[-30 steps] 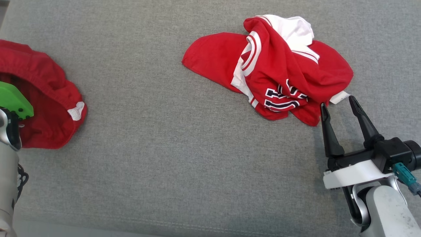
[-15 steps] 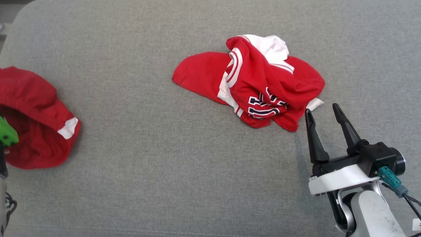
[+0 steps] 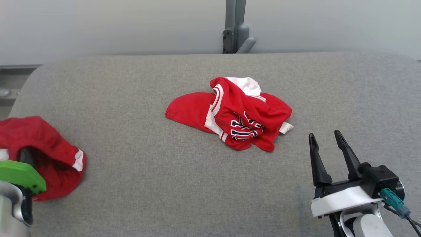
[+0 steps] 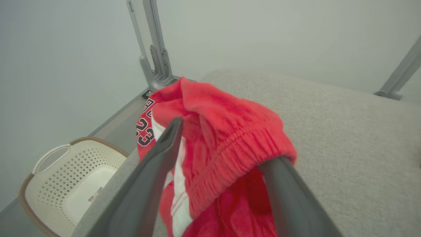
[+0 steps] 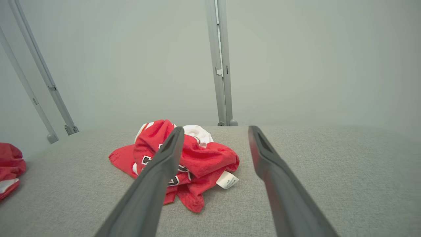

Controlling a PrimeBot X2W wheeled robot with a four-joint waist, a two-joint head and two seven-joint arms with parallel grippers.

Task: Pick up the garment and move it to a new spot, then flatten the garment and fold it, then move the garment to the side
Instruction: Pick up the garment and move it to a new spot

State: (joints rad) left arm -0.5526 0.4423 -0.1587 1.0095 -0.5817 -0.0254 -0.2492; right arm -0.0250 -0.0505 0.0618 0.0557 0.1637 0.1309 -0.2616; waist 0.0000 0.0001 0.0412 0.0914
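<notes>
A red garment with white trim and an elastic waistband lies bunched at the left edge of the grey padded table. In the left wrist view this red garment sits between and behind my left gripper's fingers, which stand wide apart and open. A second garment, a crumpled red and white jersey with dark numerals, rests mid-table. My right gripper hovers open just right of and nearer than the jersey, not touching it; the right gripper holds nothing.
A white perforated laundry basket stands on the floor beyond the table's left edge. A grey metal post rises behind the far edge against a pale wall. Bare grey table surface stretches between the two garments and along the front.
The head camera has tilted up, bringing the far edge and wall into view. My right gripper has drawn back from the jersey's edge. My left gripper has opened over the bunched red garment.
</notes>
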